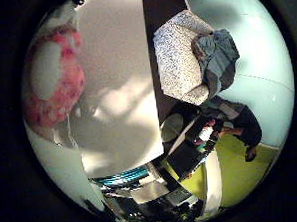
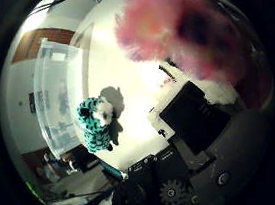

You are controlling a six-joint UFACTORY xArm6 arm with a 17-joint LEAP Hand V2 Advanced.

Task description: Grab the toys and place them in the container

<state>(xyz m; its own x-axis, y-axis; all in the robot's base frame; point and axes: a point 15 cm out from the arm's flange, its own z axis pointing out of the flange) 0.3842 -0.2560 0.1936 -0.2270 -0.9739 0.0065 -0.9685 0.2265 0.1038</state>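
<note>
A fluffy pink toy (image 2: 177, 27) fills much of the thumb side view, close to the palm and well above the white table (image 2: 131, 77). It also shows in the little finger side view (image 1: 52, 76), pink with a pale middle. My right hand (image 2: 198, 120) shows as black and geared parts lying against the toy, with the fingers curled on it. A teal toy with dark spots (image 2: 97, 123) stands on the table below. A clear plastic container (image 2: 54, 82) sits on the table beside the teal toy, a short way from it.
In the little finger side view the white table (image 1: 123, 92) ends at an edge, beyond which stands a speckled armchair (image 1: 181, 54) with a grey cloth (image 1: 218, 57) on it. A yellow-green surface (image 1: 229, 165) lies on the floor further off.
</note>
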